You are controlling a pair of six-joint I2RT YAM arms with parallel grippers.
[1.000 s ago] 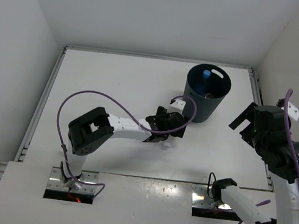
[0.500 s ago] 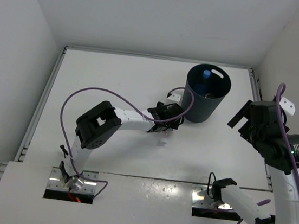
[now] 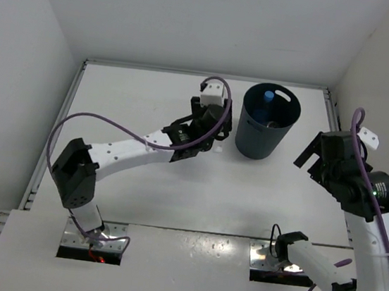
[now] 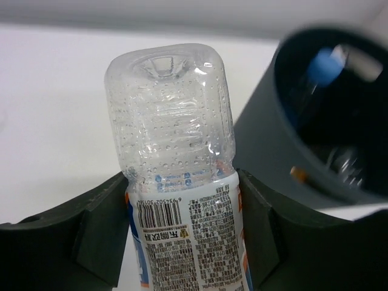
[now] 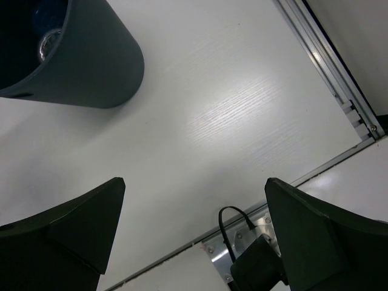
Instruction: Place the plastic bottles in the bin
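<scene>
the left hand is clamped on a labelled bottle; in the left wrist view the two dark fingers press against the paper label from either side, with the left hand wrapped round the bottle's lower half; the clear, dimpled part of the bottle sticks out past the fingers, its moulded base end pointing away from the wrist; the label is white with a barcode and small print; the bottle sits just left of the bin, close to the rim but not over the opening; from above, the left arm reaches out across the table and its hand is just beside the bin on the bin's left side; the bin stands upright toward the far right of the table; inside it lies a blue-capped bottle, its cap showing blurred in the left wrist view; the right hand hangs to the right of the bin, apart from it; its fingers are spread wide with nothing between them, the right hand facing bare table with the bin's wall at the upper left
</scene>
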